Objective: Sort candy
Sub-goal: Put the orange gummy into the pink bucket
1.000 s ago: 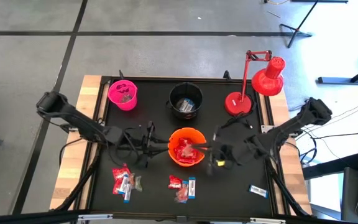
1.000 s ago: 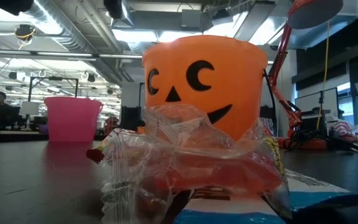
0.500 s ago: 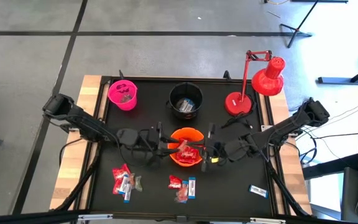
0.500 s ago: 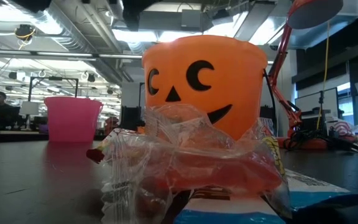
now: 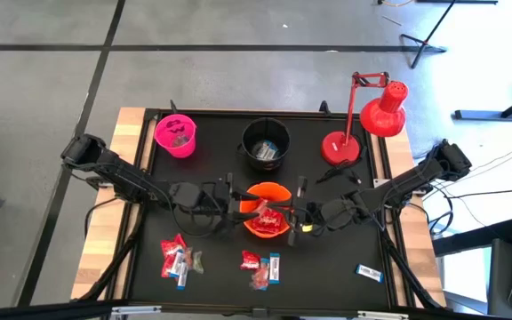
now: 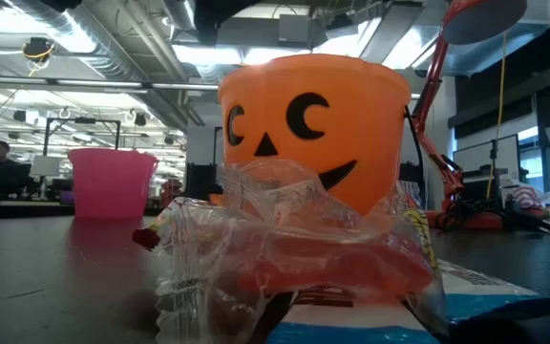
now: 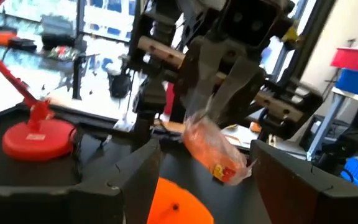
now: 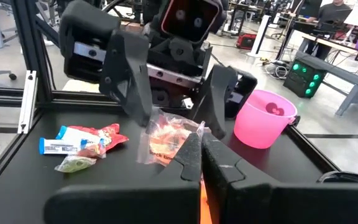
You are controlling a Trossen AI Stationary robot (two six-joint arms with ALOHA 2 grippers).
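Observation:
An orange bucket [image 5: 268, 210] stands mid-table with red candy packets in it. Above it hangs a red candy packet in a clear wrapper [image 7: 215, 151], with my right gripper [image 5: 294, 214] shut on it from the table's right. My left gripper [image 5: 236, 208] faces it from the left, open. Its two fingers [image 8: 135, 87] stand on either side of the packet with a gap to it. More candy lies near the front edge in two heaps [image 5: 178, 258] [image 5: 260, 267]. A single blue bar [image 5: 369, 273] lies at the near right. My right gripper pinches the packet's clear wrapper edge [image 7: 197, 119] between its two fingers. The fingers come about level from the table's right. The packet hangs tilted below the fingertips, lifted clear above the orange bucket.
A pink bucket [image 5: 176, 135] and a black bucket [image 5: 266, 144] stand along the far edge, each with some candy inside. A red desk lamp [image 5: 363, 124] stands at the far right. In the low view, candy [image 6: 285, 248] lies right before the camera, in front of the orange bucket [image 6: 313, 124].
My left gripper has gone toward the table's right, up to the orange bucket and the packet. My right gripper has shifted a little toward the left with the packet, which stays clear above the bucket.

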